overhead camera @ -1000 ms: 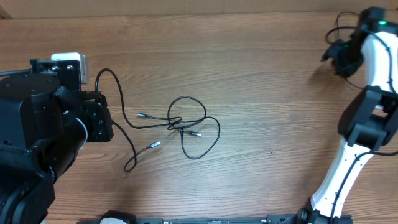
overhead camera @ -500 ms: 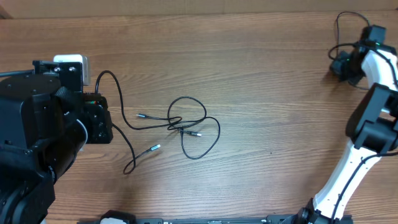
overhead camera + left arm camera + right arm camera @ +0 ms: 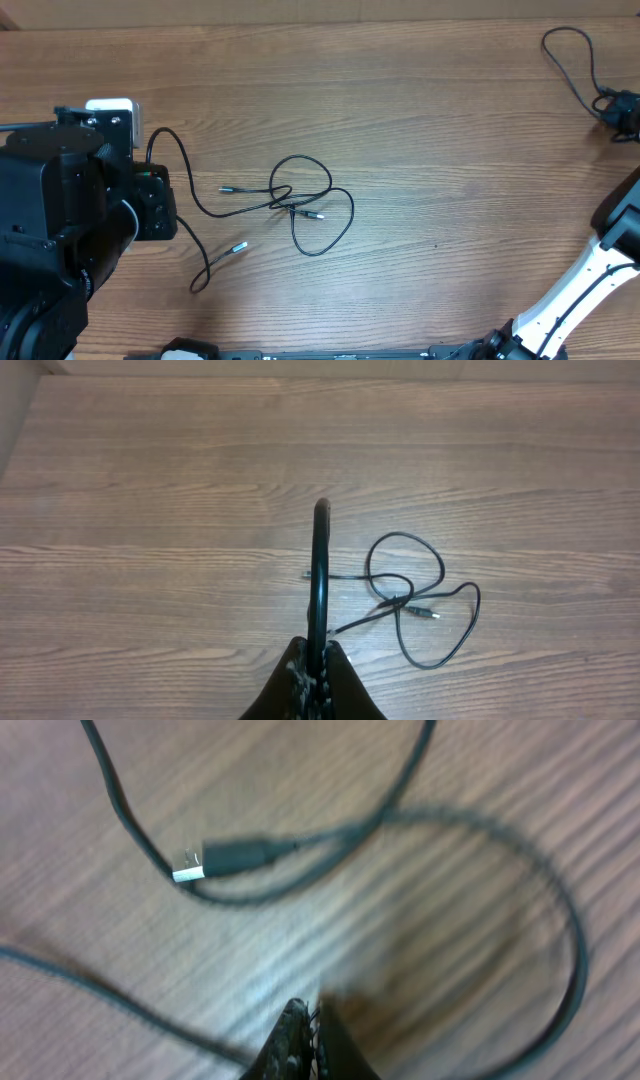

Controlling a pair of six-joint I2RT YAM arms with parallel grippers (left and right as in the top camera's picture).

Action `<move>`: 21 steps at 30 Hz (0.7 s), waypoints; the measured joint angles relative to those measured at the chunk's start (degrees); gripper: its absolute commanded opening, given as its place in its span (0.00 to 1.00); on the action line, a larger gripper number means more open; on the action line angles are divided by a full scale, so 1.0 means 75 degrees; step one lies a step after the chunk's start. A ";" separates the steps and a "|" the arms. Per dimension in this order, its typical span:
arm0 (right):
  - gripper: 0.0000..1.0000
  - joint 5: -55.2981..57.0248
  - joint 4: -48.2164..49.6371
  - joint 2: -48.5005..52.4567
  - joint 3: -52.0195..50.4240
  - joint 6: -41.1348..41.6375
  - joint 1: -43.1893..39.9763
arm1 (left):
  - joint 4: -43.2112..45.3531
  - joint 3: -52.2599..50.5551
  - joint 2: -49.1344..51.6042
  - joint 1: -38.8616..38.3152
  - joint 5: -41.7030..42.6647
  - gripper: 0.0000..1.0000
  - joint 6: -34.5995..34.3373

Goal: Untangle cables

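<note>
Untangling with both jaws shut
Left gripper [image 3: 316, 660] pinches a cable [image 3: 319, 560] from the knot [image 3: 291, 203]; right gripper [image 3: 305, 1020] seems closed on a separate cord [image 3: 235, 853]. Pull outward slowly, low.

Brown wooden table [image 3: 450, 150] with fine horizontal grain

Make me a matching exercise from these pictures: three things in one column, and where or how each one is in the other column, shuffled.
1. knotted thin black cables
2. lone thin black cable loop
3. left tool

A. shut on an arching thin black cable
B. middle of the brown wooden table
C. far corner on the robot's right

Pairs: 1-B, 2-C, 3-A
</note>
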 measured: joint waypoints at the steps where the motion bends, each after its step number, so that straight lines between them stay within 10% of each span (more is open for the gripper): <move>1: 0.04 -0.0003 0.0134 0.0000 -0.0003 -0.0050 -0.0003 | -0.0035 0.0000 0.0000 0.0000 -0.0003 0.04 0.0003; 21: 0.04 -0.0571 -0.1836 0.0000 0.0079 0.1708 0.0064 | -0.0245 0.0000 0.0134 0.0000 -0.0306 0.04 0.0003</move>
